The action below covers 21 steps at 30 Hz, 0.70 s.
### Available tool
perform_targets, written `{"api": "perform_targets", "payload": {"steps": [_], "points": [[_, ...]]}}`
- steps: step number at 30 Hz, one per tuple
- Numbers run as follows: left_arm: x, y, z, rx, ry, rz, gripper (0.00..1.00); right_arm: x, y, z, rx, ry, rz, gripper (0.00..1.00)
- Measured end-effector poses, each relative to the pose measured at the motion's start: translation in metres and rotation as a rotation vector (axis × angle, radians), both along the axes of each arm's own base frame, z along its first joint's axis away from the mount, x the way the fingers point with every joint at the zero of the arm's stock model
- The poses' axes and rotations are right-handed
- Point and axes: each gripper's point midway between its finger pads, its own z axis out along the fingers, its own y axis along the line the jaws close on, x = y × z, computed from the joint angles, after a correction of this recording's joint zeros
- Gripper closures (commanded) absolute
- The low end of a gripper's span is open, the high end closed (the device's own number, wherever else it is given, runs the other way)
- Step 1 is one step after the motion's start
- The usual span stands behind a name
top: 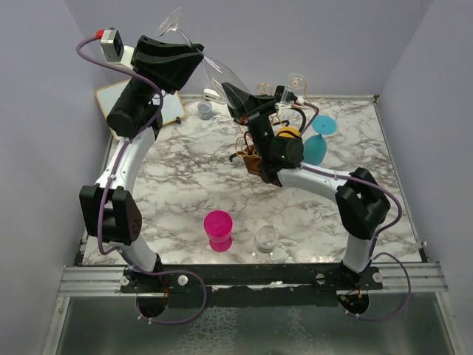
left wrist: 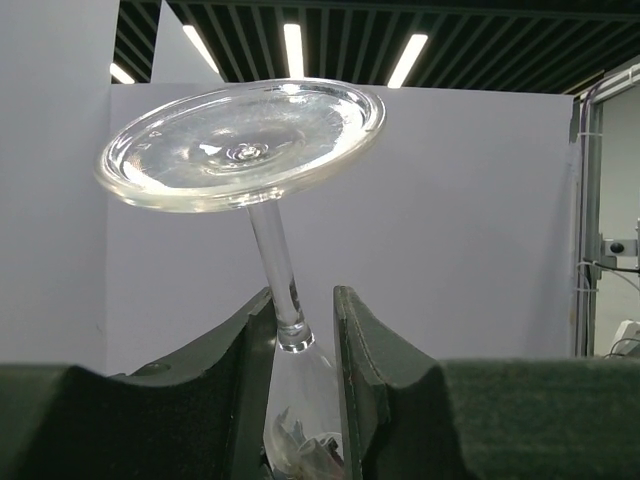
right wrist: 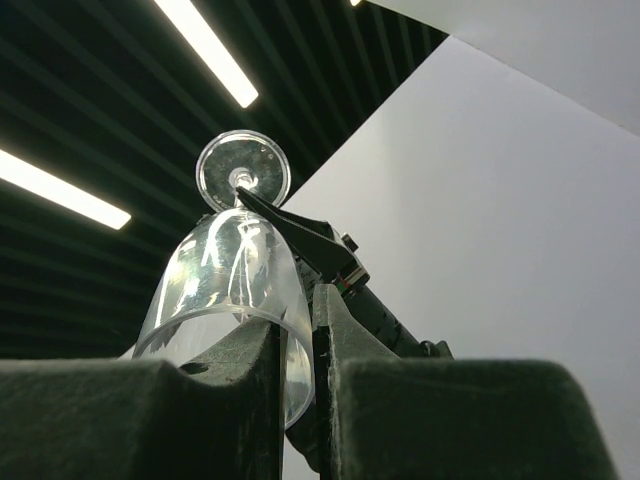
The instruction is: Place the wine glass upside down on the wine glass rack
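A clear wine glass [top: 219,72] is held in the air above the back of the table, foot up and to the left, bowl down and to the right. My left gripper [top: 194,53] is part open around it where stem meets bowl; the left wrist view shows the foot [left wrist: 245,145] above my left gripper [left wrist: 303,300]. My right gripper [top: 228,87] is shut on the bowl's rim, one finger inside and one outside, as the right wrist view shows with the bowl [right wrist: 225,275] and my right gripper [right wrist: 297,325]. The gold wire wine glass rack [top: 250,151] stands below, mostly hidden by the right arm.
A teal glass [top: 318,142] and a clear glass [top: 296,81] are at the rack's right. A pink cup [top: 219,230] and a small clear glass [top: 266,239] stand near the front edge. A white board [top: 140,103] and a small glass [top: 205,110] are at the back left.
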Motion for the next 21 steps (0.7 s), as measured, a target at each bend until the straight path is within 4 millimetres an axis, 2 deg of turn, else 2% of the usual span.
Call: {"api": "perform_targets", "payload": {"steps": [4,6,14,15,16,19,21], "points": [[-0.001,-0.001,0.000,0.002,-0.002,-0.002,0.81,0.000,0.000,0.000,0.001,-0.001,0.001,0.99],[-0.001,-0.002,0.000,0.002,-0.003,0.000,1.00,0.000,0.000,0.000,0.001,-0.001,0.002,0.99],[-0.004,-0.004,0.001,0.016,-0.012,-0.012,1.00,-0.001,0.000,0.001,-0.001,-0.006,0.002,0.99],[-0.006,-0.005,0.004,0.026,-0.024,-0.013,1.00,-0.002,0.000,0.003,-0.002,-0.014,-0.001,0.96],[-0.007,-0.006,0.007,0.035,-0.033,-0.011,1.00,-0.003,0.000,0.006,-0.002,-0.024,-0.001,0.89],[-0.015,-0.009,0.016,0.070,-0.071,-0.002,1.00,-0.008,0.000,0.015,-0.001,-0.059,-0.005,0.59],[-0.018,-0.010,0.020,0.090,-0.097,0.011,1.00,-0.007,0.000,0.016,-0.002,-0.064,-0.018,0.45]]}}
